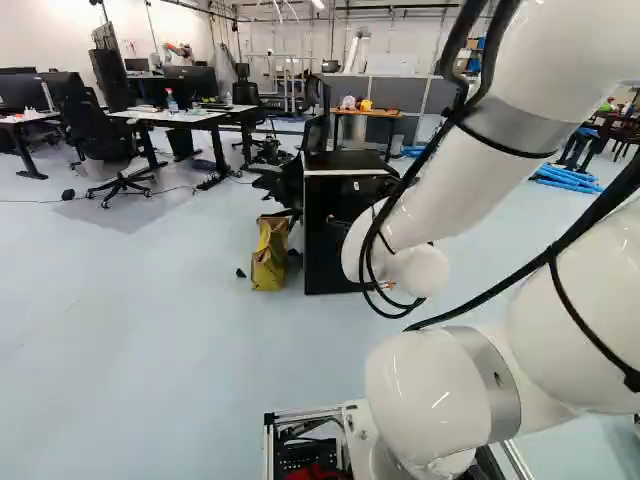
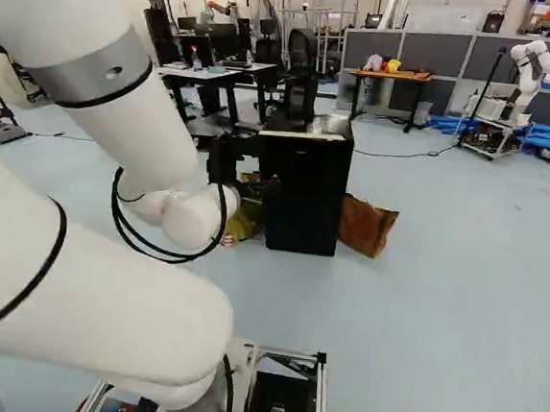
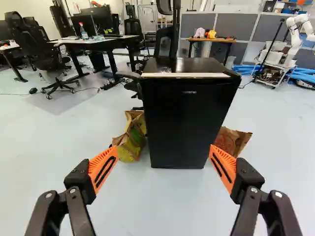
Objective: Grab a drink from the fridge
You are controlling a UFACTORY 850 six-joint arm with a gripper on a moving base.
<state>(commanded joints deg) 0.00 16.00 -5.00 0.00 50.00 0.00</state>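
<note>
Hand [image 2: 251,177]: spread wide, apart from the fridge [image 3: 189,123]
Fridge: black, upright, shut, ahead of the hand
Floor [image 3: 162,209]: smooth, pale blue, a paper bag [image 3: 131,142] [image 3: 232,140] on either side of the fridge
Room: desks [image 3: 98,41], office chairs [image 3: 37,49], grey partitions [image 3: 236,25] beyond

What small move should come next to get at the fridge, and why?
Probably ease the open gripper forward, toward the fridge: its door looks shut, and it stands ahead of the gripper, not yet touched.
</note>
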